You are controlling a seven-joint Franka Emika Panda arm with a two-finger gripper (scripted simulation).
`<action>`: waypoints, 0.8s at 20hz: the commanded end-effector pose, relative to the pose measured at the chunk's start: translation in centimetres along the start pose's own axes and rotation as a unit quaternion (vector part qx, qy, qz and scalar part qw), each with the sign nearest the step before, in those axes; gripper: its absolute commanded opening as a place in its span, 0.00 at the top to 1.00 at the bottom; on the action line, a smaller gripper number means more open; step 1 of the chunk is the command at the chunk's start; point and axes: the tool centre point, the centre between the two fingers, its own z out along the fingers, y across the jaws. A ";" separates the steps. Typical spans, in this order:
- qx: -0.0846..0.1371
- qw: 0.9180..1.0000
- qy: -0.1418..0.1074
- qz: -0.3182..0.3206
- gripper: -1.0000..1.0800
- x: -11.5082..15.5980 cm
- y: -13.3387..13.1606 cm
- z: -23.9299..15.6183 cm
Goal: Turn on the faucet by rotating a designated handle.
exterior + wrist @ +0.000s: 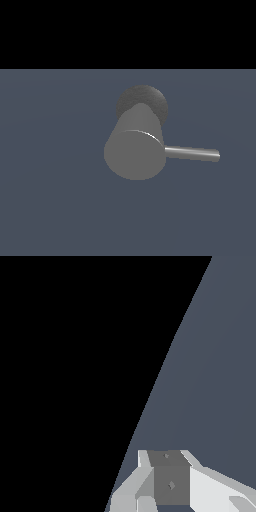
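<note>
A single faucet [135,150] sits a little toward the exterior view's right of centre on a flat blue-grey floor [50,200], its thick stubby cylinder angled so the flat round end faces the camera and slightly toward 7 o'clock, the long axis of the body running back and up toward 1 o'clock to a darker, rounded base [145,97] that is partly hidden behind the cylinder. One handle [192,153], a thin straight grey rod with a light sheen, juts from the cylinder's side and points toward 3 o'clock, dipping very slightly at its free end; its long axis lies nearly level across the picture, and its inner end meets the cylinder just behind the rim of the round face. A thin bright arc marks the top edge of that face. No arm appears in the exterior view, whose upper band is plain black. In the wrist view only floor and black void show, split by a slanting edge, with neither faucet nor handle in sight. The gripper [170,483] is cut off by the frame: a pale angular body and a darker grey central block are visible, but the fingertips lie out of sight, so it cannot be told whether the fingers are spread or pressed together, and nothing is seen held.
</note>
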 end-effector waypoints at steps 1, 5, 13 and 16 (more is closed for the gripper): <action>0.036 0.998 0.039 0.019 1.00 1.3 1.1 -1.8; 0.088 0.990 0.100 0.055 1.00 3.0 3.3 -4.6; 0.172 0.950 0.217 0.142 1.00 5.2 10.1 -9.5; 0.196 0.929 0.257 0.180 1.00 5.4 13.3 -11.0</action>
